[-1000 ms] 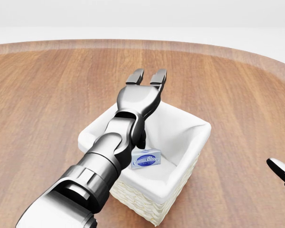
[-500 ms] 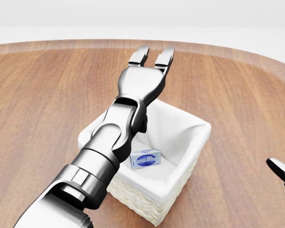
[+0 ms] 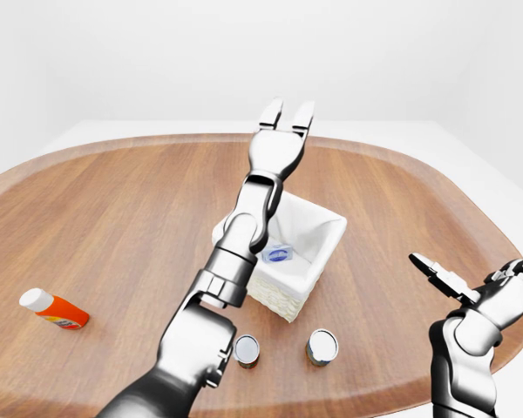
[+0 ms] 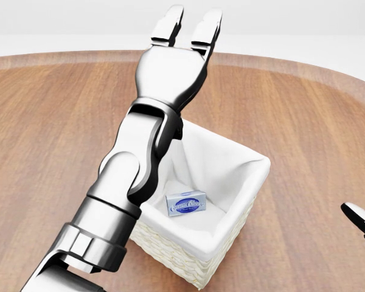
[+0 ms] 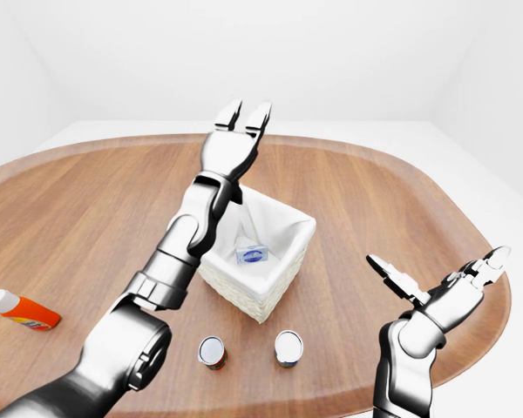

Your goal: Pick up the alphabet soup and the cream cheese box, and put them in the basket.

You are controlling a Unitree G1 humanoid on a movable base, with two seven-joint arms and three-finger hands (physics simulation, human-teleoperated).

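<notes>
left hand: hanging above the basket with fingers spread, gripping nothing, so I'm guessing it's done with the drop

cream cheese box: lying inside the basket on the white liner

soup: two cans sitting on the surface just below the basket in the left-eye view, can't tell which one is the alphabet soup

right hand: hovering open and empty, probably next up for a can

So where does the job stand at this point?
Done: the cream cheese box lies inside the basket. In hand: nothing; the left hand is open above the basket, the right hand open and empty. Left: the soup. Two cans stand on the table; I cannot tell which is it.
</notes>
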